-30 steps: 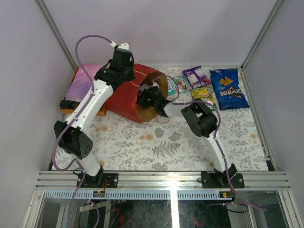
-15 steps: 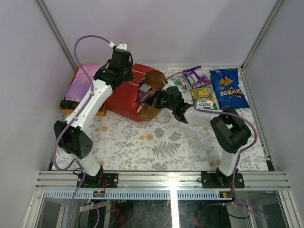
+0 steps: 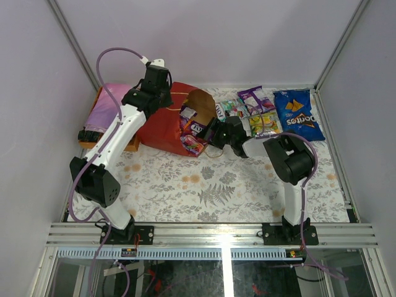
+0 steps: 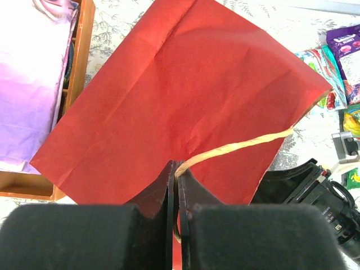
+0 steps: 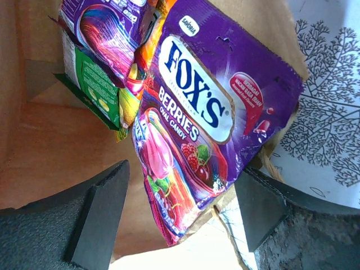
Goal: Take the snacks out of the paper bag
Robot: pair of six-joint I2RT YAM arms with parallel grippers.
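"Where is the paper bag?"

"The red paper bag (image 3: 162, 127) lies on its side on the table (image 3: 247, 192). Its mouth points to the right, and it is brown inside."

"Who holds it?"

"The left gripper (image 4: 175, 169). Its two fingers are pressed tight together on the thin string handle (image 4: 236, 145), right over the red paper."

"And the other one?"

"The right gripper (image 5: 180, 183) is at the mouth of the bag. Its fingers are wide apart, one on each side of a purple packet (image 5: 197, 124). I cannot tell if they touch it."

"What does the packet say?"

"It says 'FOX'S' in big blue letters, then 'BERRIES OVAL CANDY'. Berries are drawn on it. The red badge has words too small to read."

"Is it out of the bag?"

"Only partly. It hangs over the brown lip, part in and part out. Deeper inside are a second purple packet (image 5: 107, 34) and a green packet (image 5: 93, 79)."

"Are any snacks on the table?"

"Yes, to the right of the bag. There is a blue chip bag (image 3: 297, 116) that says 'Doritos'. Beside it lie a far purple packet (image 3: 253, 98), a yellow packet (image 3: 263, 124) and a teal packet (image 3: 232, 109)."

"What is left of the bag?"

"A pink cloth (image 4: 28, 73) on an orange box (image 4: 84, 50), just beside the red paper."
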